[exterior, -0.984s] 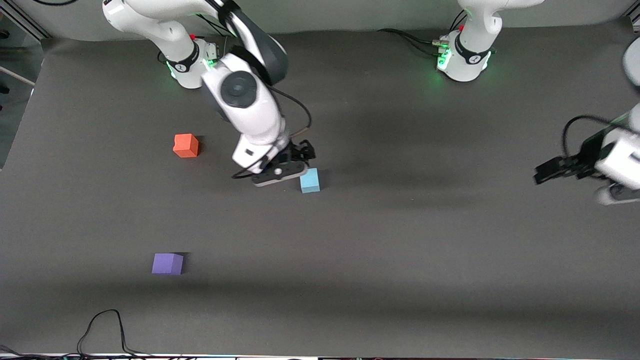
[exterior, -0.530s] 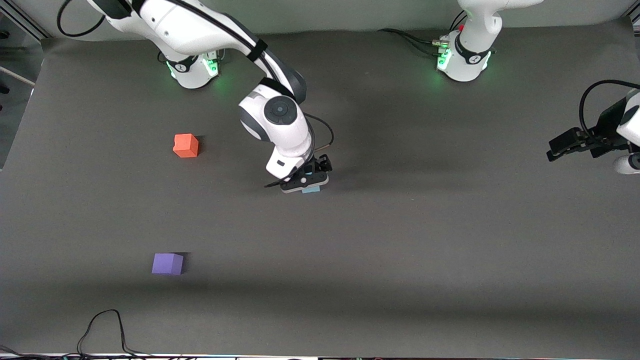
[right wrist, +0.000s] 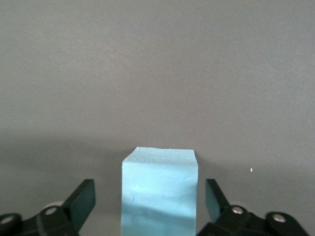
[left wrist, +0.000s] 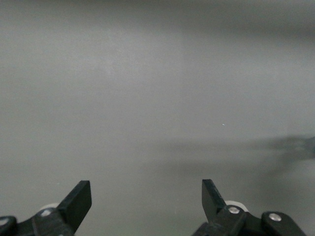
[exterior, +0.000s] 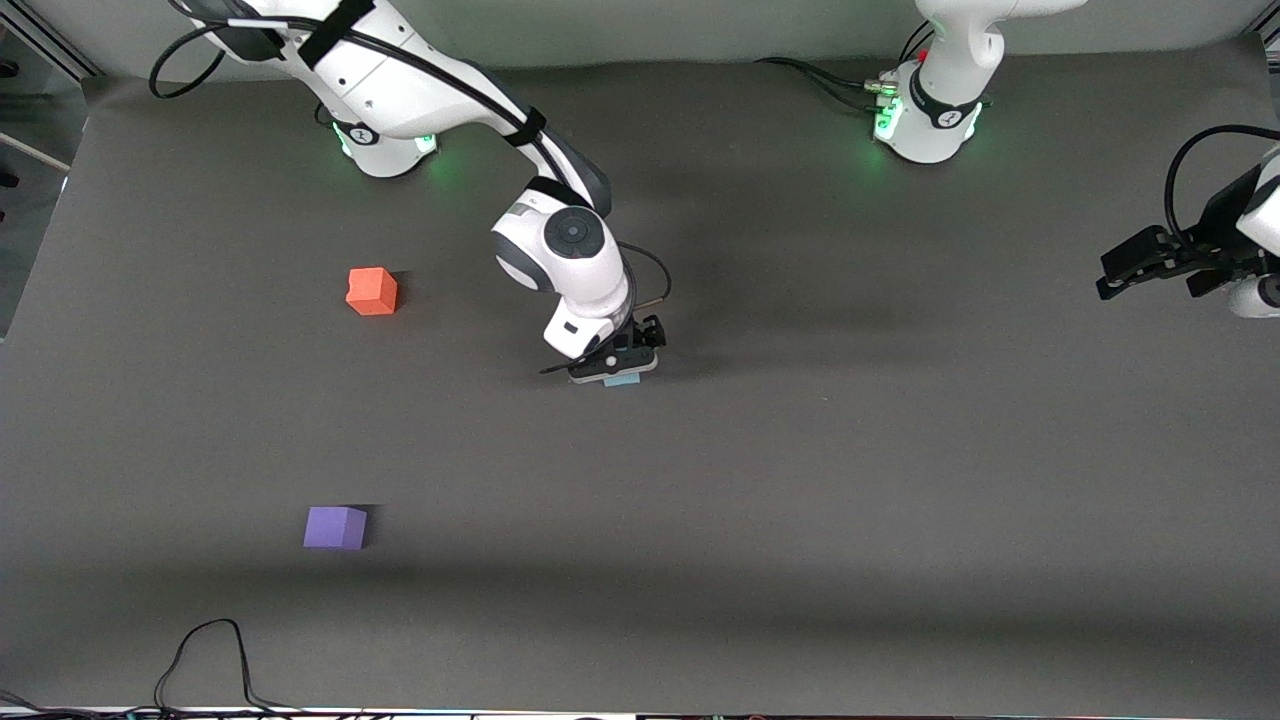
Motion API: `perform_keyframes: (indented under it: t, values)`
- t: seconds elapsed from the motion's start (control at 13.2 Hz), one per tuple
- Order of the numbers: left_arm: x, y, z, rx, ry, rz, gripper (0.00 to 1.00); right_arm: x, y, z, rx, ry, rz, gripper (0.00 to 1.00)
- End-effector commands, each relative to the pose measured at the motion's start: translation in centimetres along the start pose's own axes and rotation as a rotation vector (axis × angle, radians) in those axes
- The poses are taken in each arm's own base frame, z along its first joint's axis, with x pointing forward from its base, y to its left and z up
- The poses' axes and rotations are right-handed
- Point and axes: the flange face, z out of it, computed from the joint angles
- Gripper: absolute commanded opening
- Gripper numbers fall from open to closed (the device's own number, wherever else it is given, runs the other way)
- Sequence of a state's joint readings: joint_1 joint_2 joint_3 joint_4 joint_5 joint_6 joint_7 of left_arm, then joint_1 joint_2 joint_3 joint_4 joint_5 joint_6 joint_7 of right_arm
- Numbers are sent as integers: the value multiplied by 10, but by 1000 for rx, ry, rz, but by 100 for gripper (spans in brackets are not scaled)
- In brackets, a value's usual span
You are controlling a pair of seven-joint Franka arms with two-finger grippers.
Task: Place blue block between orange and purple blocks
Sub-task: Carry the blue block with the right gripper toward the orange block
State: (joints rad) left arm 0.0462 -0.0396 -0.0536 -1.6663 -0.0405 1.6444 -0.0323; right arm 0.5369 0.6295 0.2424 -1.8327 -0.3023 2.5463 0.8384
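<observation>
Sky-blue block [right wrist: 159, 191], orange block [exterior: 372, 291], purple block [exterior: 335, 527]

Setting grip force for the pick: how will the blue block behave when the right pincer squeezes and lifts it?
The blue block looks like matte foam, so it is probably light and may dent slightly. Its flat faces and dull surface suggest it won't slip or roll. The right pincer straddles it, fingers apart, so it should lift squarely.

Blue block [exterior: 622, 380] sits nearer the left arm's end than both other blocks.
</observation>
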Motion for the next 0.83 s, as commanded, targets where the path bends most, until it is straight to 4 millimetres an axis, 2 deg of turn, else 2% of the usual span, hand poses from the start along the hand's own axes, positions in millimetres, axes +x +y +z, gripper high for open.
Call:
perform_keyframes:
  t: [0.0,0.08,0.15,0.3,0.45,0.61,0.68,0.76]
  values:
    - [-8,9,-4,3,2,5,100,-2,-3,8,-10,25,12,62]
    - [-9,12,-4,4,2,10,100,-2,-2,9,-12,23,13,47]
    - [-8,11,-3,6,-1,9,100,-1,1,8,-19,21,17,37]
    - [-8,8,-1,63,-5,23,100,5,3,-8,-31,29,21,36]
    - [-8,7,-2,64,-3,29,100,15,16,-41,-81,21,39,36]
    - [-8,7,0,64,-7,32,100,29,41,-89,-78,-17,71,36]
    - [-8,7,0,64,-7,34,100,37,59,-117,-40,-52,67,36]
    - [-8,7,0,65,-8,34,100,51,96,-143,-18,-67,88,36]
